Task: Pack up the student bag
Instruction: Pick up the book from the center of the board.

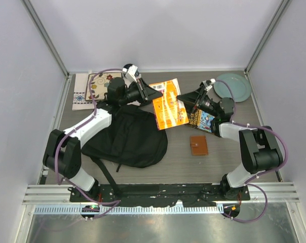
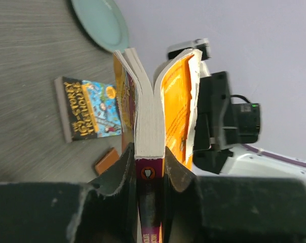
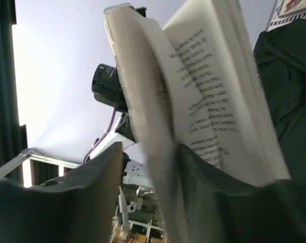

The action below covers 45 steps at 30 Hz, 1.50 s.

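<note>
On the left of the table (image 1: pixel 221 164) we see the bag (image 1: pixel 127 136), lying slumped. Just beyond it the left gripper (image 1: pixel 154 93) pinches the spine of the orange book (image 1: pixel 169 106). The right gripper (image 1: pixel 187 98) straddles its pages loosely; it does not clamp them.

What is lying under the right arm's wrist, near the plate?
A blue illustrated book lies flat on the table. From above, the right arm covers its upper part; the left wrist view shows most of its cover.
</note>
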### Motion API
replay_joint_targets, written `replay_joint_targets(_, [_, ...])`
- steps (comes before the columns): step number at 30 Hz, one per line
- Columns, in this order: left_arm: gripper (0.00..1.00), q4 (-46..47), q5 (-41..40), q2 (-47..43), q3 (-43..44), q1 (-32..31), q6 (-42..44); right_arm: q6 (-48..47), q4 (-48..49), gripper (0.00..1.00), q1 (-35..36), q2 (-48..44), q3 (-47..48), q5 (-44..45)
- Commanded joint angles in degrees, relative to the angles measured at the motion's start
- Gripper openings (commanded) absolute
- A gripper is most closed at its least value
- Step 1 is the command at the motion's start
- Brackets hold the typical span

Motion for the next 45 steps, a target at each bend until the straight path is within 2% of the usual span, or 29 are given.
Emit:
replay_joint_targets(1, [0.0,-9.8,-7.2,-5.8,1.5,-0.1,7.2,-19.0,-9.1,0.67,-0.6,-8.2,-1.6,2.9])
replay_joint_targets(2, [0.0,-12.6,-9.4,-7.2,1.5,-0.1,8.5,-26.0,-26.0,0.75,-0.5,-10.6,-1.3,6.8])
replay_joint_targets(3, [0.0,-15.1,-11.9,-9.9,1.6,-0.1,11.4,-33.0,-37.0,0.78,-0.4,-16.2,0.8,10.3])
replay_joint_targets(4, [0.0,-19.1,-13.9,-11.2,1.5,-0.1,12.5,-45.6,-47.3,0.81,0.0,-18.8,2.4,14.5])
replay_joint_targets(5, [0.0,-20.8,-17.9,-12.5,1.3,-0.1,13.6,-49.7,-62.6,0.82,0.3,-21.0,3.7,24.0])
replay_joint_targets(7, [0.0,-21.8,-20.8,-16.6,-0.1,-0.1,14.8,-53.9,-68.4,0.82,0.6,-26.0,4.5,28.8])
replay_joint_targets(12, [0.0,-22.4,-28.2,-23.3,-4.1,-0.1,13.4,-53.8,-74.4,0.83,2.2,-31.1,2.6,33.4])
replay_joint_targets(15, [0.0,-16.5,-32.0,-27.6,-7.7,-0.1,11.1,-49.9,-72.6,0.84,6.7,-33.8,-0.6,34.9])
replay_joint_targets(16, [0.0,-15.0,-32.6,-29.2,-8.7,-0.1,10.4,-48.2,-68.2,0.84,8.1,-34.3,-1.4,35.3])
replay_joint_targets(20, [0.0,-7.2,-33.6,-32.1,-13.6,-0.1,6.2,-43.1,-61.8,0.84,19.0,-34.2,-3.2,39.1])
replay_joint_targets(25, [0.0,-3.3,-33.2,-32.1,-14.7,-0.1,2.7,-36.9,-50.9,0.84,26.1,-32.3,-6.1,42.4])
replay_joint_targets(29, [0.0,1.0,-32.2,-31.7,-17.3,-0.2,-1.1,-31.9,-47.3,0.84,30.7,-29.4,-6.6,46.6])
replay_joint_targets(40, [0.0,7.7,-32.8,-33.5,-23.1,-1.0,-5.9,-24.0,-24.2,0.86,32.5,-19.5,-8.9,45.4])
replay_joint_targets(45, [0.0,9.3,-31.3,-33.4,-23.8,-1.1,-7.3,-23.3,-19.7,0.87,32.4,-15.8,-7.2,44.3])
